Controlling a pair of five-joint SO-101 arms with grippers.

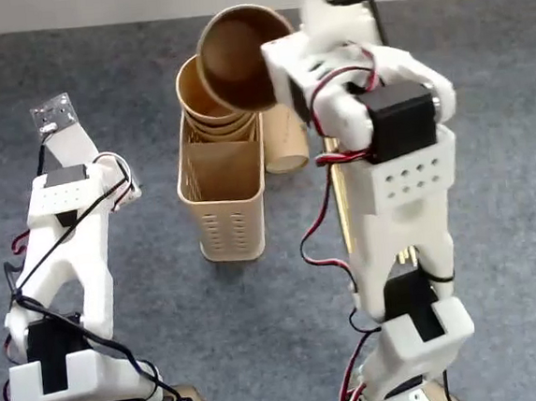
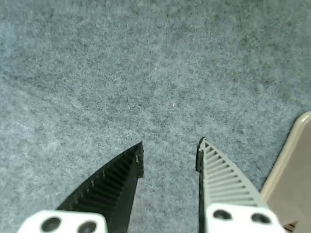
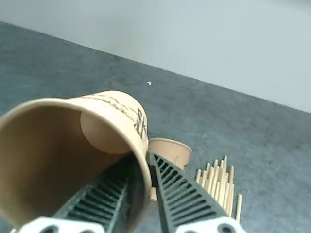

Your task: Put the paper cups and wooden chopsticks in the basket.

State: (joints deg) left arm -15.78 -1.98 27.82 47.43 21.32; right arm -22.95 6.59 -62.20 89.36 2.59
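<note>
Cups [image 1: 195, 96] of brown paper sit nested in the 12 o'clock end of the slotted beige plastic basket [image 1: 225, 225]. The right gripper [image 3: 143, 160] pinches a tilted cup [image 1: 237, 58] by its rim above them. A loose cup [image 1: 286, 143] rests at the basket's 2 o'clock, with slim wooden chopsticks [image 3: 218, 182] bundled nearby. The left gripper [image 2: 170, 150], at the basket's 9 o'clock, has its jaws parted over fuzzy grey carpet [image 2: 146, 73].

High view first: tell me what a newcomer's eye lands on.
The tilted brown paper cup stands out, pinched by its rim in the right gripper. It is held up by the far end of the tall beige slotted plastic basket, where a stack of nested paper cups already stands. Next comes the left gripper, open over grey carpet beside the basket.
</note>
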